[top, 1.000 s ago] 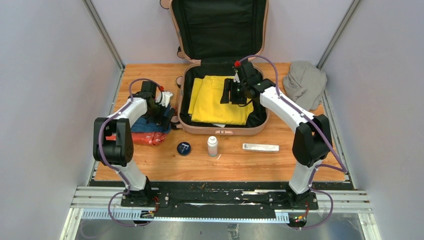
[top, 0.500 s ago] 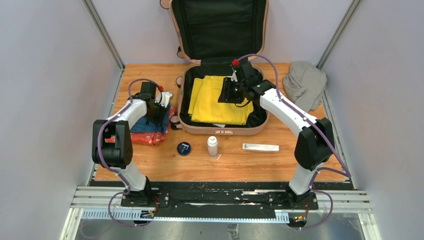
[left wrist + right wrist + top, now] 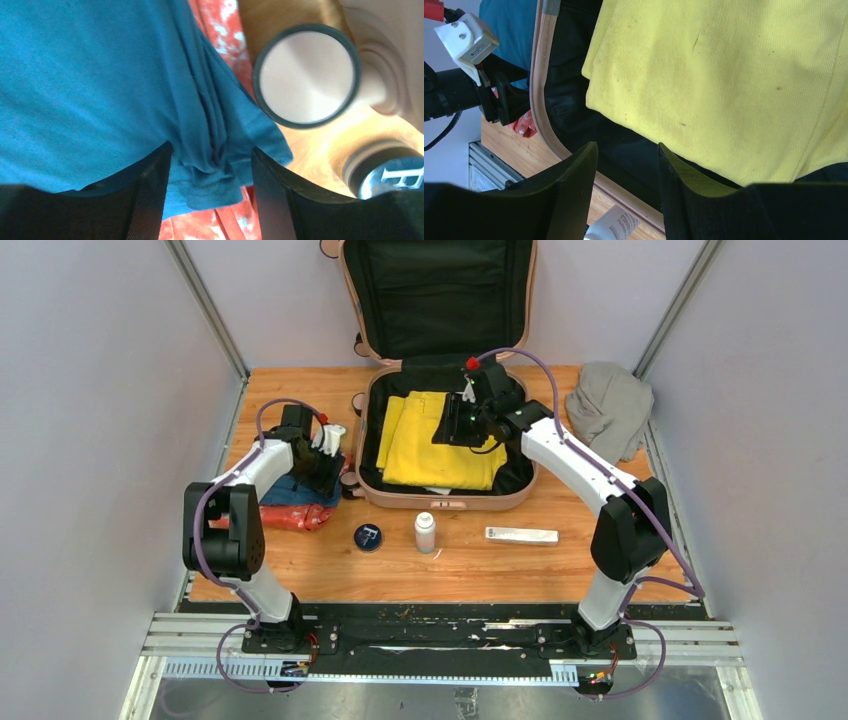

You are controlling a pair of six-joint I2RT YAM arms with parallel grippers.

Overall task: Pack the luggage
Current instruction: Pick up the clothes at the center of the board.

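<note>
The pale pink luggage (image 3: 445,502) lies open at the back of the table, its lid upright, with a folded yellow garment (image 3: 440,445) on its black lining. My right gripper (image 3: 452,425) hovers over that garment (image 3: 734,75); in the right wrist view the gripper (image 3: 626,150) is open with nothing between the fingers. Left of the case, my left gripper (image 3: 318,472) is down on a blue cloth (image 3: 290,492). In the left wrist view the gripper (image 3: 210,170) is part open around a bunched fold of the blue cloth (image 3: 100,90), beside a caster wheel (image 3: 306,82).
A red patterned cloth (image 3: 290,517) lies under the blue one. A round dark tin (image 3: 368,537), a small white bottle (image 3: 425,532) and a flat white tube (image 3: 521,535) sit in front of the case. A grey cloth bundle (image 3: 608,405) lies at the back right.
The left gripper has narrowed from wide open to part open around a fold of the blue cloth. The right gripper has shifted slightly left over the yellow garment and its fingers have narrowed a little.
</note>
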